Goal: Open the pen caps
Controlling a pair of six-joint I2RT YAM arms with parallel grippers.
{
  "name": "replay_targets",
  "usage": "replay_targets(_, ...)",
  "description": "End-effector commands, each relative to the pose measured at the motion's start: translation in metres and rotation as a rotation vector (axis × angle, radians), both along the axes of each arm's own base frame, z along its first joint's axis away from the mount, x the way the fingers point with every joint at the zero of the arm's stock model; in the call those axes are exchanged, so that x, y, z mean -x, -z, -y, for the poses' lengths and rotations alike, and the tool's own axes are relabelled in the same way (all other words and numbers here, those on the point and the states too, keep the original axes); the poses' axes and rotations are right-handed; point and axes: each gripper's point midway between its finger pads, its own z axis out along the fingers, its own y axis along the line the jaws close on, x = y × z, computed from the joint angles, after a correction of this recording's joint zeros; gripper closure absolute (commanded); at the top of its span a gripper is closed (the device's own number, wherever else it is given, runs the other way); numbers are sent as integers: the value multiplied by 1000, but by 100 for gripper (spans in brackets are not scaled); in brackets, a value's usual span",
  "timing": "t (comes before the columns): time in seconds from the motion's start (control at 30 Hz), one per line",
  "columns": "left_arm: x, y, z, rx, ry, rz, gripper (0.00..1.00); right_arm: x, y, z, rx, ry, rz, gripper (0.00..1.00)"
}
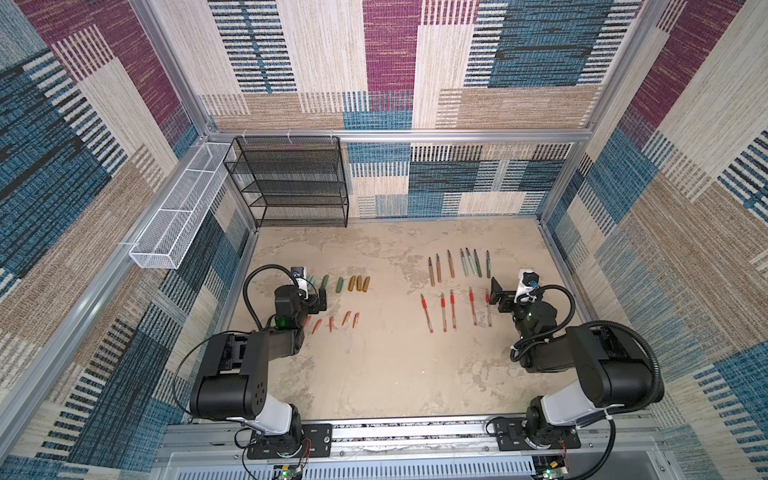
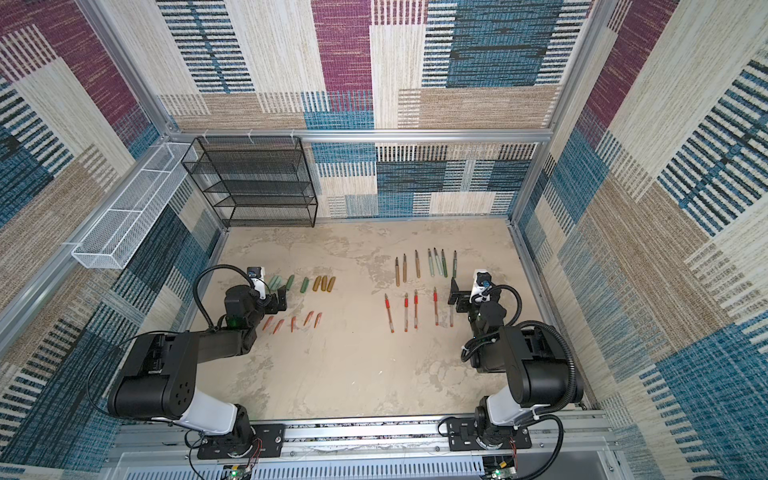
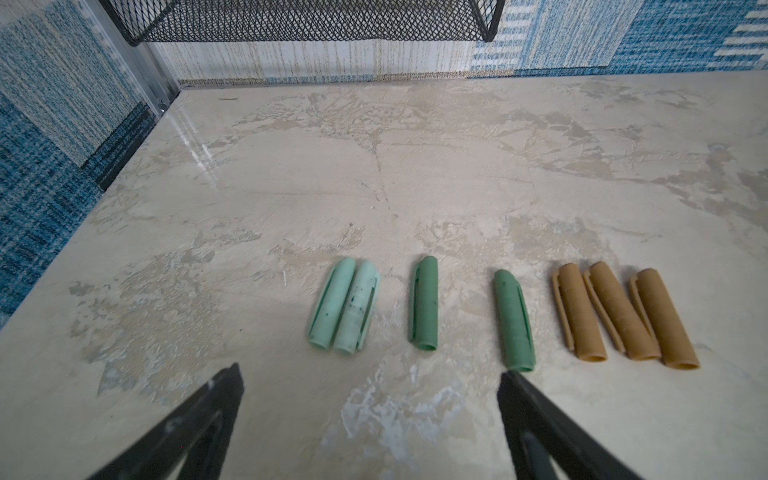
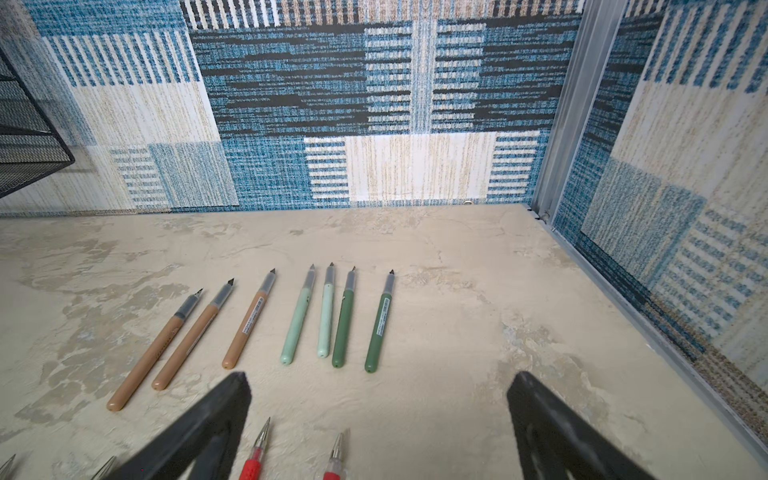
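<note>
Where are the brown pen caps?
In both top views the brown caps lie left of the middle, ending the cap row, beside a dark green cap.

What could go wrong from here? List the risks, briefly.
1. The open left gripper hangs above the table near a dark green cap; lowering could send the cap rolling.
2. The gold-brown caps lie touching, so bumping one may scatter all three.
3. The open right gripper hangs near the red-grip pens; lowering could push them out of line.
</note>
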Motion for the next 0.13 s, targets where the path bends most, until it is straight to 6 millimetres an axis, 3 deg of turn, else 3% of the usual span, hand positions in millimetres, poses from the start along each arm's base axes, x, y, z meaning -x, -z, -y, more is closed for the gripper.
replay_targets(0.0, -2, -3, -3, 2, -20, 9, 1, -2, -7, -2, 8, -10, 26, 0)
replay_targets(0.1, -1, -3, -3, 2, -20, 10, 1, -2, -8, -2, 9, -9, 30, 0)
